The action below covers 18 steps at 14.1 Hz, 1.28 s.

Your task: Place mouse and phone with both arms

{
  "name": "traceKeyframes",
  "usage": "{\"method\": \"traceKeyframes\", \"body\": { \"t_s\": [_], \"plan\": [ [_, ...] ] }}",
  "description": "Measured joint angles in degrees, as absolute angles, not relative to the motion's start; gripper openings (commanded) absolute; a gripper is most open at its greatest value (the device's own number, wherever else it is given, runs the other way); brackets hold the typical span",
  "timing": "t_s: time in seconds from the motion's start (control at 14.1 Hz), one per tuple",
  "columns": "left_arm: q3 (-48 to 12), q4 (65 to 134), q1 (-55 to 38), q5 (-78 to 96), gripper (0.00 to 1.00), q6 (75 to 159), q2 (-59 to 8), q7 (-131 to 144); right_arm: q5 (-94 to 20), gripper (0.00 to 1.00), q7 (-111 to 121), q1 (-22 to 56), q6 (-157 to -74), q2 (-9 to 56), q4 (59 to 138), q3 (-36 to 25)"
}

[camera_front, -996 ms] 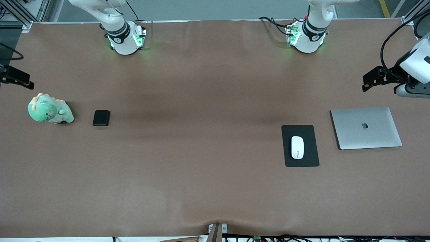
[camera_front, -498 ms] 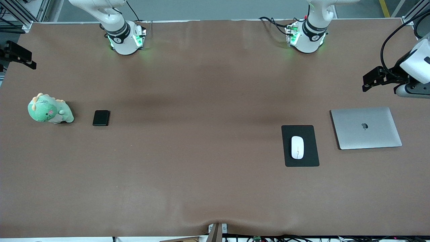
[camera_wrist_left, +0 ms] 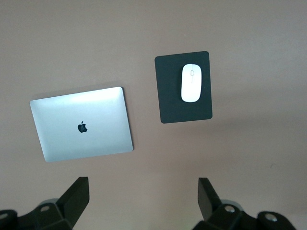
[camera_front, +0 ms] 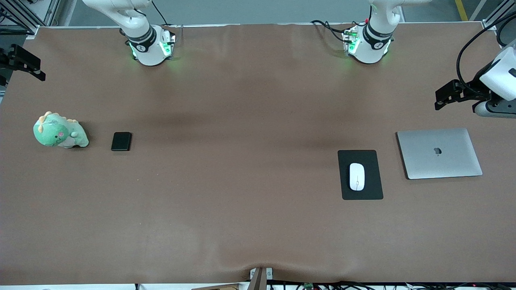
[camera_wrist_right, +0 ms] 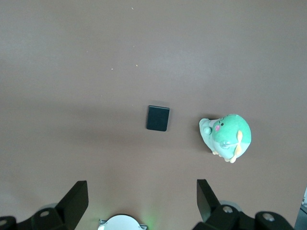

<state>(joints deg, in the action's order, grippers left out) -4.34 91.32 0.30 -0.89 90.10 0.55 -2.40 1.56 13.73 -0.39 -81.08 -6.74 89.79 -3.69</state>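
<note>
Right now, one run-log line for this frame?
left claw: open, high over table | right claw: open, high over table | mouse: on pad | phone: beside plush toy | nothing held

The big brown desk (camera_front: pixel 250 209) has a green toy dinosaur (camera_front: pixel 59 131) and a small black phone (camera_front: pixel 121 141) lying near the right arm's end, and a black pad (camera_front: pixel 373 189) beside a shut silver laptop (camera_front: pixel 439 153) near the left arm's end.

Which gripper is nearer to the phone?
Right. The right gripper hangs open at the phone's end of the table; the left gripper hangs open above the laptop.
</note>
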Motion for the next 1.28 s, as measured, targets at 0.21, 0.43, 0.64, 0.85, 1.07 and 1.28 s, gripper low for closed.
{"method": "traceKeyframes", "body": {
  "t_s": [0.21,0.43,0.64,0.85,1.07,1.28],
  "plan": [
    [-4.3,91.3,0.3,-0.9,1.00,90.1,0.5,-2.4,1.6,1.00,16.2,-0.4,-81.5,-5.8,88.7,-4.5],
    [-4.3,91.3,0.3,-0.9,1.00,90.1,0.5,-2.4,1.4,1.00,16.6,-0.4,-81.5,-4.9,88.0,-5.0],
    [-4.3,91.3,0.3,-0.9,1.00,90.1,0.5,-2.4,1.2,1.00,16.7,-0.4,-81.5,-3.6,86.5,-5.0],
    [-4.3,91.3,0.3,-0.9,1.00,90.1,0.5,-2.4,1.1,1.00,16.8,-0.3,-81.5,-3.1,85.9,-5.0],
    [-4.3,91.4,0.3,-0.9,1.00,90.1,0.4,-2.4,0.9,1.00,16.8,-0.3,-81.4,-3.1,85.9,-5.1],
    [-4.3,91.4,0.3,-0.9,1.00,90.1,0.3,-2.4,0.8,1.00,16.7,-0.3,-81.0,-3.1,85.8,-5.1]
  ]
}}
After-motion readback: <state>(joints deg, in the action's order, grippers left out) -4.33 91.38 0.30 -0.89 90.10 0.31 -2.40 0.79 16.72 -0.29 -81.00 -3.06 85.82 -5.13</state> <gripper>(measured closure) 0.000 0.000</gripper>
